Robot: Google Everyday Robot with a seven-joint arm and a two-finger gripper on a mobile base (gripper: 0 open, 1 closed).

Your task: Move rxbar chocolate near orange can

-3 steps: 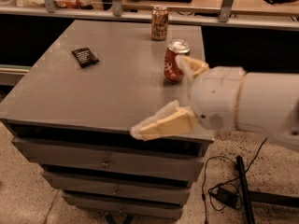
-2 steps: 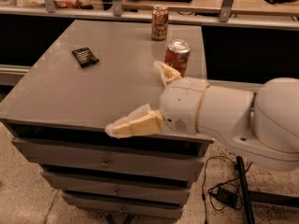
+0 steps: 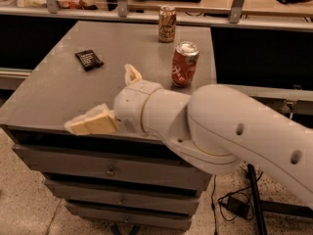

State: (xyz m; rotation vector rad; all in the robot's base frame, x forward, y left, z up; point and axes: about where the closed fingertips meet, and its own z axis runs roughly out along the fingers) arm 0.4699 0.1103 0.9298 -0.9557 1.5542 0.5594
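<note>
The rxbar chocolate (image 3: 89, 59) is a small flat black wrapper lying on the grey table (image 3: 58, 89) at the left. The orange can (image 3: 167, 24) stands upright at the table's far edge. My gripper (image 3: 111, 98) hangs over the table's front part, its cream fingers (image 3: 93, 123) spread wide apart and empty. It is to the right of and nearer than the rxbar, a hand's width or more away. My thick white arm (image 3: 230, 131) reaches in from the right.
A red can (image 3: 184, 63) with white script stands upright right of centre, just behind my arm. The table has drawers (image 3: 107, 168) below its front edge. A railing and shelf run behind. Cables lie on the floor at the right.
My arm and gripper have moved left across the table's front, toward the rxbar. The red can, earlier partly covered by the gripper, now shows in full. Nothing on the table has moved.
</note>
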